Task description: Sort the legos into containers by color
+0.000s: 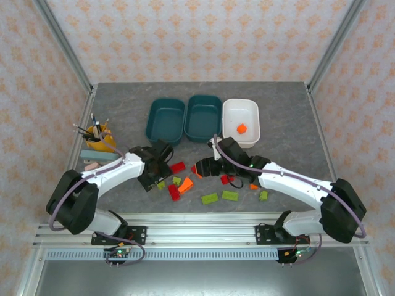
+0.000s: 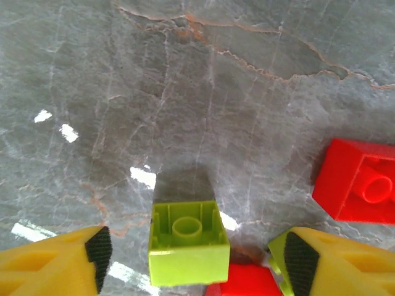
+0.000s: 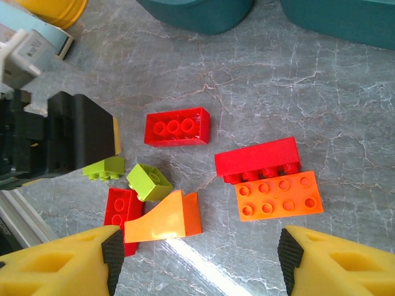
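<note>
Left gripper [image 2: 196, 262]: jaws partly apart, one yellow finger on each side of the lime square brick [image 2: 188, 240]; a strip of bench [image 2: 185, 92] shows between each pad and the brick (no contact that I can make out).
Right gripper [image 3: 200, 253]: jaws spread wide, well above the bench, with nothing between the pads.
Lime square brick: on its side on the bench, hollow underside showing, between the left gripper's fingers.
Red neighbours: a red block [image 2: 358, 182] lies to the right of the lime square brick, apart from it; a red corner [image 2: 241, 280] pokes out at its lower right, just beside it.
Right wrist view: short red brick [image 3: 177, 126] farthest out; long red brick [image 3: 258, 159] edge to edge with the orange eight-stud brick [image 3: 279, 196]; orange slope [image 3: 163, 217] nearest the gripper, against a small red brick [image 3: 120, 206]; two lime bricks [image 3: 150, 182] just beyond the slope.
Loose legos: clustered on the bench between the two grippers, on the near side of the trays; three lime green pieces [image 1: 230, 195] lie closer to the near edge, by the right arm [image 1: 296, 185].
Trays: three in a row toward the far side, with the left teal tray [image 1: 165, 123], the middle teal tray [image 1: 203, 117] and the white tray [image 1: 247, 114] at the right.
White tray: holds one orange brick [image 1: 241, 128].
Yellow cup [image 1: 99, 145]: stands with pens at the left of the bench, beside the left arm [image 1: 111, 176].
</note>
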Tool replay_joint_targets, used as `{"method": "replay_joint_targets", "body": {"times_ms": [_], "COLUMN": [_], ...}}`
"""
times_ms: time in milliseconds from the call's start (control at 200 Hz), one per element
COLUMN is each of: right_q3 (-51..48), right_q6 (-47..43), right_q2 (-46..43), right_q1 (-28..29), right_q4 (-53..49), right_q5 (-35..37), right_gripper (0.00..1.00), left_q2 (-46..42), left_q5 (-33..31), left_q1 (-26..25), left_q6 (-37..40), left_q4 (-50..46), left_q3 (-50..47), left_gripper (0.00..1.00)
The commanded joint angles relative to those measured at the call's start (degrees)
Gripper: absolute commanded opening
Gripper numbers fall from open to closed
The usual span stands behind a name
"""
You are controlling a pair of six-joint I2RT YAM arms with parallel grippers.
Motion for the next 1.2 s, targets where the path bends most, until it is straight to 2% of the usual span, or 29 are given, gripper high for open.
{"method": "replay_joint_targets", "body": {"times_ms": [0,150,235,420,610,751,866,1016,1196], "right_q3": [2.1,2.2,2.2,2.5,3.4,6.9,9.7,14.4,20.7], "right_q6": [0.2,0.5,0.9,1.4,1.4,1.3,2.8,5.4,8.9], "right_q2": [-0.1,-0.1,0.1,0.8,0.7,-0.6,-1.1,1.7,7.5], "right_q1": [0.4,0.4,0.4,0.3,0.4,0.4,0.3,-1.5,-6.5], "right_q4": [0.8,0.5,0.7,1.0,0.5,-0.7,1.4,2.8,0.0], "right_q5": [0.2,1.2,1.4,1.8,2.8,5.5,9.5,12.3,11.7], "right_gripper": [0.68,0.68,0.68,0.67,0.67,0.67,0.68,0.69,0.69], "left_q2": [1.8,3.7,4.2,4.1,1.3,-0.3,1.7,10.8,26.0], "left_q5": [1.3,2.0,1.9,1.5,-1.0,-5.9,-6.6,-6.7,-7.6], "left_q1": [0.3,0.3,0.3,0.3,0.2,0.9,4.1,8.5,11.5], "left_q6": [-1.0,-1.4,-0.8,-0.5,0.9,6.9,12.3,19.8,25.9], "left_q4": [2.9,4.7,5.3,5.9,2.0,-6.8,-11.0,-13.7,-15.9], "left_q3": [-2.3,-3.3,-3.1,-3.4,-0.7,10.0,19.8,33.7,50.9], "left_gripper": [0.71,0.67,0.62,0.38,0.36,0.36,0.36,0.35,0.36]}}
